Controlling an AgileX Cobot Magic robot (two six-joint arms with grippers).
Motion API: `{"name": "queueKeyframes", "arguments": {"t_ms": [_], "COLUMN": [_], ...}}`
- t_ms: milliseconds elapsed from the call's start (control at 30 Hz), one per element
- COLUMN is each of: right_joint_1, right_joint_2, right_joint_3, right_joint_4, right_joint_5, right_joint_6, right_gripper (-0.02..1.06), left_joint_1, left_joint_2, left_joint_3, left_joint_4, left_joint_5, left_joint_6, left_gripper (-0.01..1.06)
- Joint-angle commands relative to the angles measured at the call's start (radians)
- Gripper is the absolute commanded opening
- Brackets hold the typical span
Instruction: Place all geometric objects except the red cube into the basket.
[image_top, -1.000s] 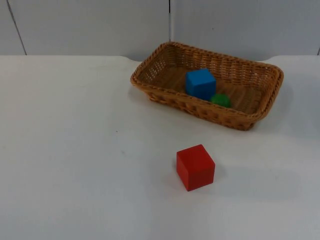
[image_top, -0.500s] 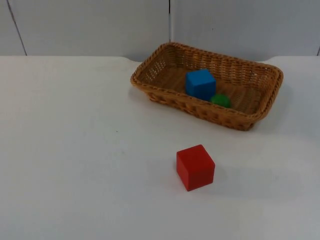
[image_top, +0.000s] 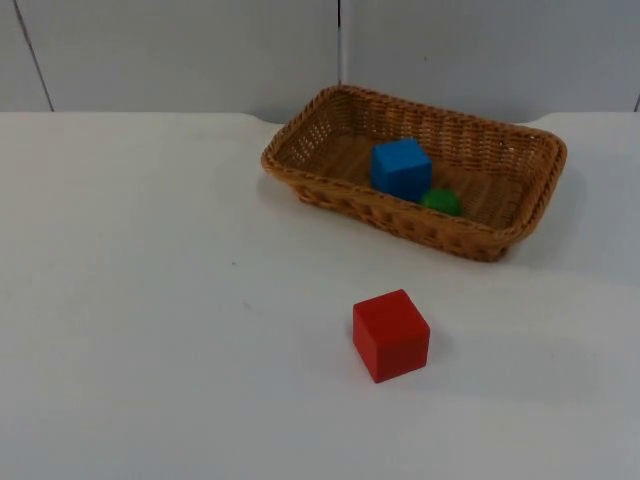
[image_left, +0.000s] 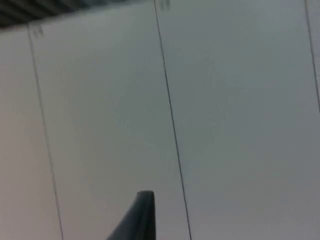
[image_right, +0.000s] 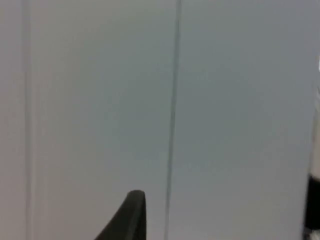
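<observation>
Your left pincer (image_left: 142, 215) and your right pincer (image_right: 131, 215) were both raised off the white worktop (image_top: 150, 300) and faced the grey partition wall (image_left: 225, 110); you could not tell whether either was open or closed, as one black fingertip was all each wrist view gave. Well away from both, the woven wicker basket (image_top: 330, 190) already held the blue cube (image_top: 401, 167) with the green rounded piece (image_top: 441, 201) touching its side. The red cube (image_top: 390, 334) sat alone on the worktop, apart from the basket. Your risk, judged from this: the job looked finished, so any further descent could only seize the red cube wrongly or knock the basket.
</observation>
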Motion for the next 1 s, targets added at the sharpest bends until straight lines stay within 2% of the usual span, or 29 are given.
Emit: {"name": "queueKeyframes", "arguments": {"t_ms": [0,100,167,233,367,433,467,533,600,633,667,767,800,900,967], "right_joint_1": [0.000,-0.013,-0.013,-0.004,-0.002,0.027,0.027,0.030,0.054,0.054,0.056,0.063,0.063,0.063,0.063], "right_joint_2": [-0.003,-0.006,-0.008,-0.012,-0.012,-0.012,-0.012,-0.016,-0.028,-0.028,-0.039,-0.093,-0.093,-0.163,-0.163], "right_joint_3": [-0.080,-0.185,-0.199,-0.201,-0.164,-0.053,-0.053,0.061,0.201,0.201,0.264,0.530,0.530,0.753,0.803], "right_joint_4": [0.069,0.091,0.101,0.102,0.085,0.085,0.085,0.085,0.056,0.056,0.047,0.036,0.036,0.008,0.010], "right_joint_5": [0.050,0.152,0.162,0.162,0.162,0.162,0.162,0.162,0.116,0.116,0.108,0.063,0.063,0.008,0.001], "right_joint_6": [-0.053,-0.056,-0.049,-0.038,-0.036,-0.033,-0.033,-0.033,0.005,0.005,0.014,0.035,0.035,0.090,0.105], "right_gripper": [1.03,1.03,1.03,1.03,1.03,1.03,1.03,1.03,1.03,1.03,1.03,1.03,1.03,1.03,1.03], "left_joint_1": [0.005,0.002,-0.011,-0.040,-0.054,-0.054,-0.054,-0.054,-0.052,-0.052,-0.052,-0.052,-0.052,-0.052,-0.052], "left_joint_2": [-0.017,-0.053,-0.061,-0.061,-0.065,-0.070,-0.070,-0.074,-0.074,-0.074,-0.074,-0.074,-0.074,-0.074,-0.074], "left_joint_3": [-0.076,-0.119,-0.117,-0.117,-0.103,-0.041,-0.041,0.120,0.260,0.260,0.336,0.543,0.543,0.715,0.758], "left_joint_4": [-0.023,-0.054,-0.052,-0.041,-0.041,-0.045,-0.045,-0.086,-0.125,-0.125,-0.143,-0.156,-0.156,-0.158,-0.158], "left_joint_5": [0.044,0.051,0.079,0.158,0.154,0.149,0.149,0.115,0.059,0.059,0.026,-0.048,-0.048,-0.091,-0.101], "left_joint_6": [-0.008,0.032,0.019,0.016,0.016,0.016,0.016,0.016,0.016,0.016,0.014,0.009,0.009,0.007,0.007], "left_gripper": [1.04,1.04,1.04,1.04,1.04,1.04,1.04,1.04,1.04,1.04,1.04,1.04,1.04,1.04,1.04]}}
